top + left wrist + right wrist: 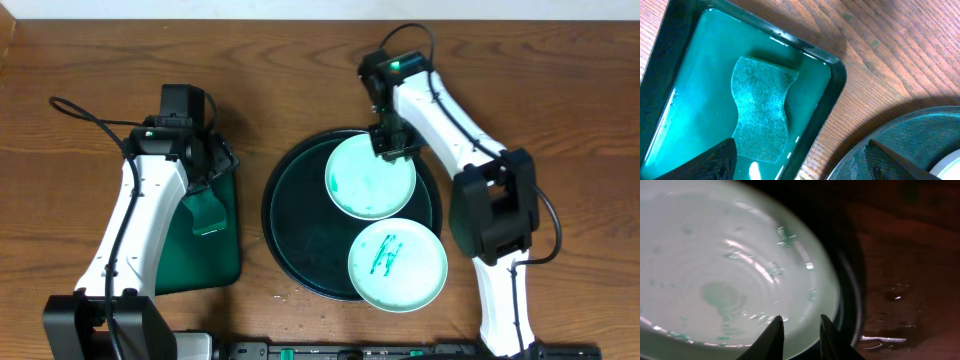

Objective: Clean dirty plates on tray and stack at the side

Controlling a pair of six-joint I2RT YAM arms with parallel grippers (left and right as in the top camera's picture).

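Note:
Two plates lie on the round dark tray [300, 235]. The far plate [368, 180] shows only a faint green smear and drops of water [720, 295]. The near plate [397, 265] carries a green scribble. My right gripper [390, 143] sits at the far plate's back rim. In the right wrist view its jaws [800, 327] stand narrowly apart astride that rim, one finger inside the plate, one at its edge, not yet closed on it. My left gripper [800, 152] hangs wide open, holding nothing, over the corner of a rectangular green tray [836, 75].
A green sponge [760, 112] lies on the teal floor of the rectangular tray [215, 262], left of the round tray [910, 137]. Water drops [896, 297] sit on the brown wood table [570, 90] beside the round tray's rim.

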